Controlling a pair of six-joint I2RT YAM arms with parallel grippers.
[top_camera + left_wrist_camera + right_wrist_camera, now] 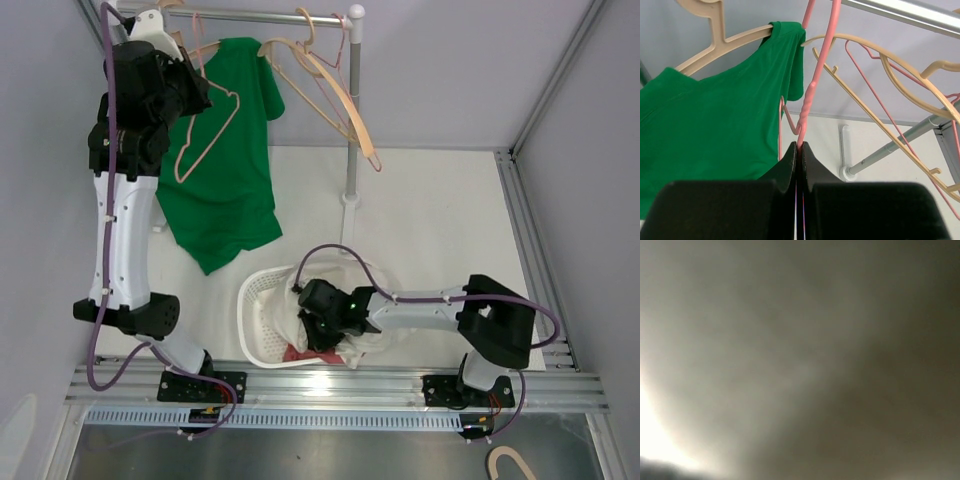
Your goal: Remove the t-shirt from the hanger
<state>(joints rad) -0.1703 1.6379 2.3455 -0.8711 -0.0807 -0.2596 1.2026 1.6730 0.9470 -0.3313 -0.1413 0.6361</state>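
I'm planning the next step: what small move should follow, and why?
Probably open the right gripper to let go of the white cloth in the laundry basket, so it is free for the green t-shirt: it hangs from the rail, and the left gripper is shut on the pink hanger, so cannot pull fabric.

I see a white worktop (440, 230) boxed in by plain pale grey walls (450, 70) at the back and on both sides. An aluminium post (556, 75) runs up the right back corner. A ribbed aluminium rail (400, 388) crosses the near edge and catches a bright glare. A metal clothes rack (351, 180) stands near the back wall.
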